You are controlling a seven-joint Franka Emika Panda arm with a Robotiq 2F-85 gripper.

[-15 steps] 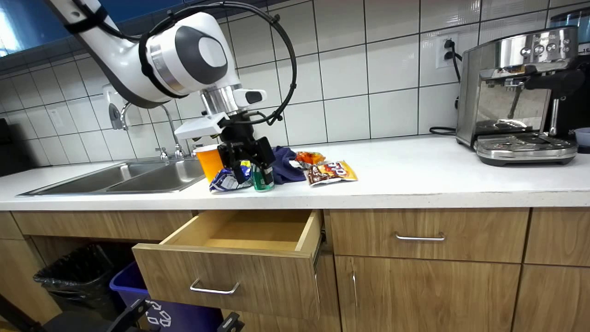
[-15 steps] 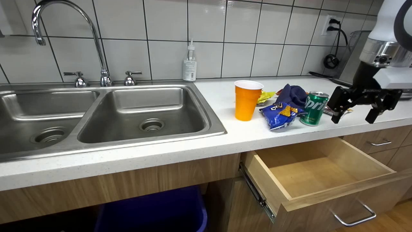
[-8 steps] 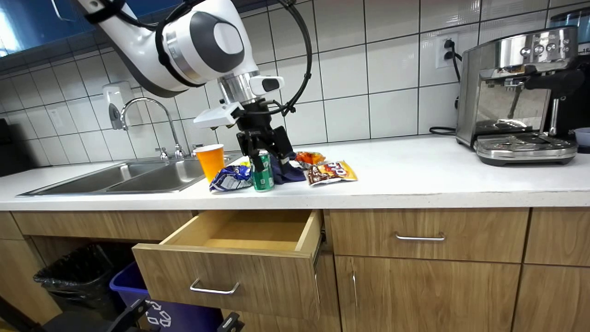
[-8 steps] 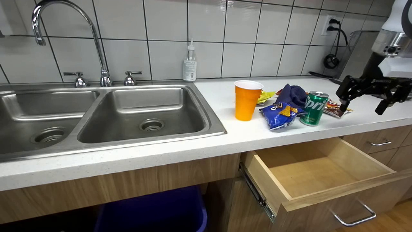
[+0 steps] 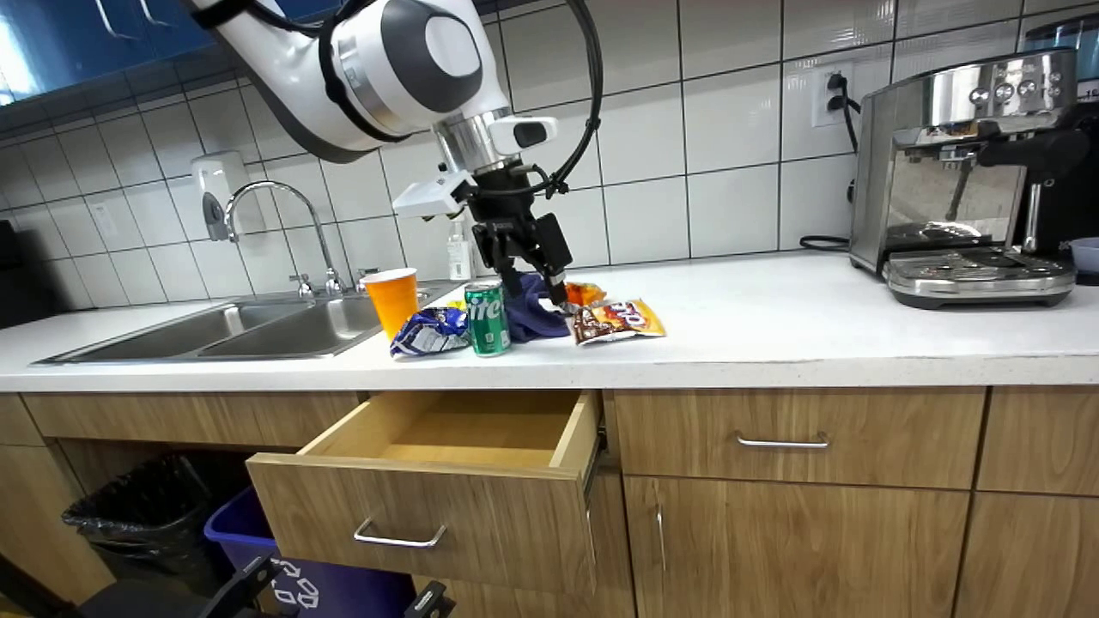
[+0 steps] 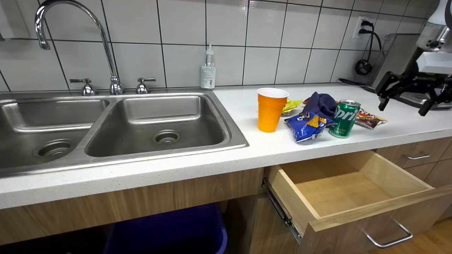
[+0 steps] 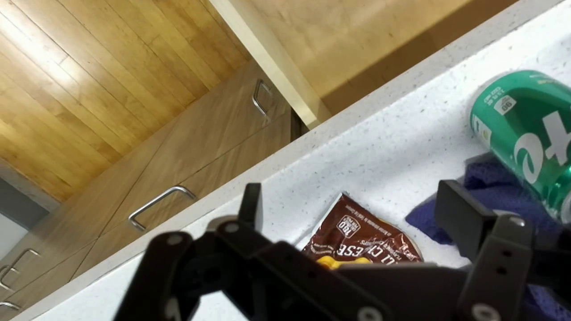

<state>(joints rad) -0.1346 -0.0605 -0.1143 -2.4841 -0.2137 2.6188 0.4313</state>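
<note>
My gripper (image 5: 534, 290) hangs above the counter with its jaws wide apart and nothing held. In the wrist view, a brown snack bag (image 7: 357, 223) lies below and between the gripper's fingertips, partly hidden by the gripper body. That bag (image 6: 369, 119) rests flat on the counter. A green soda can (image 6: 345, 120) stands upright beside it, and a navy cloth (image 5: 531, 319) is bunched behind the can. Against the can's other side is a blue chip bag (image 6: 305, 127), then an orange cup (image 6: 270, 111). An orange packet (image 5: 585, 293) and a yellow packet (image 6: 290, 106) show farther back.
Below the counter edge, a wooden drawer (image 5: 421, 515) stands pulled out. A double steel sink (image 6: 233, 141) with a tall faucet (image 6: 107, 46) lies beside the items. An espresso machine (image 5: 962, 180) stands on the counter. Under the sink are a blue bin (image 5: 343, 592) and a black-lined bin (image 5: 154, 506).
The open gripper has risen and shifted away from the sink, from in front of the can towards the brown bag's side. The items and the drawer have not moved.
</note>
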